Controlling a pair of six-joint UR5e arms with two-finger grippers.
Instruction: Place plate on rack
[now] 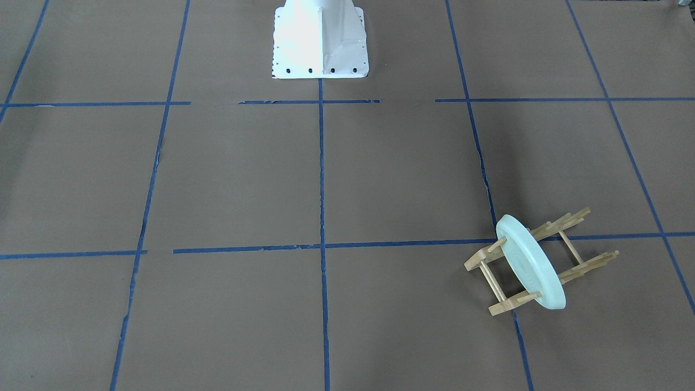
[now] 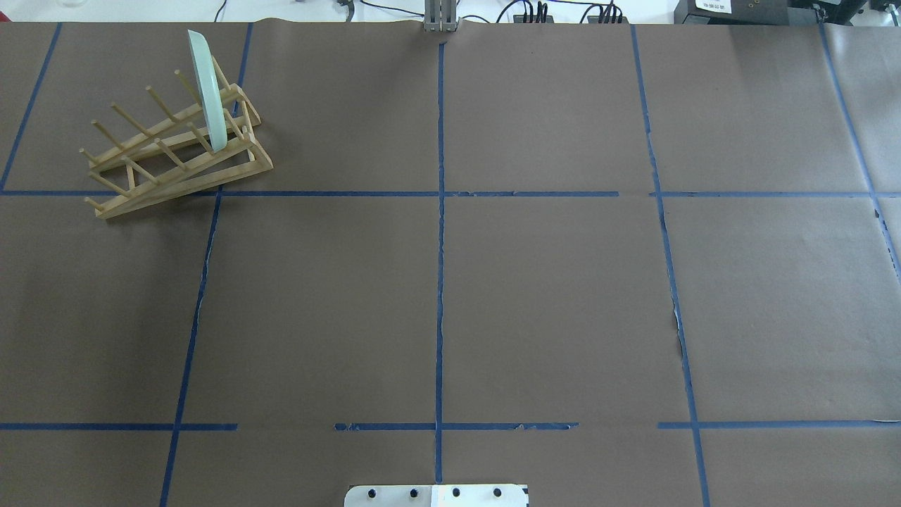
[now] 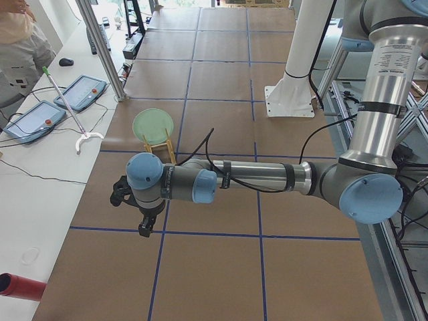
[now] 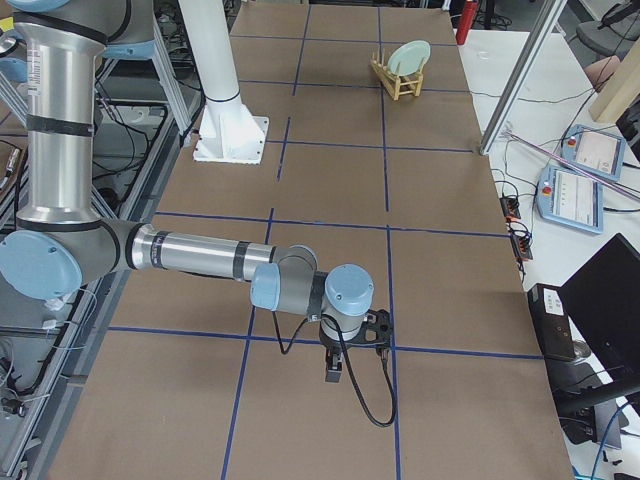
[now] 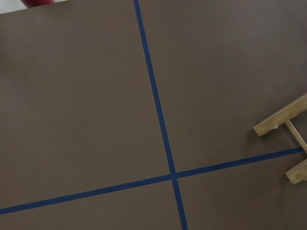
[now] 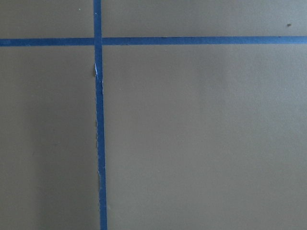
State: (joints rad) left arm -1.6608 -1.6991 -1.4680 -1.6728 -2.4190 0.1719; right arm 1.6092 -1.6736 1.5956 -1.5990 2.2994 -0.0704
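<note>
Plate [image 1: 529, 263] stands in rack [image 1: 504, 306]; only side views show left tool [image 3: 144, 226], right tool [image 4: 334, 368].

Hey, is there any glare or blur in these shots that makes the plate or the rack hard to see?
Front-facing view: glare whitens only the robot base; the plate and rack are crisp. Overhead: both clear, soft shadows. Left wrist view: slightly soft, only the rack's end shows.

Round pale mint-green plate [image 1: 529, 266] stood on edge in small light-wood dish rack [image 1: 505, 305], slotted between pegs nearer its right end. Rack sat on brown paper-covered table [image 1: 402, 179], far-left of white robot base [image 1: 320, 38], well apart.
</note>
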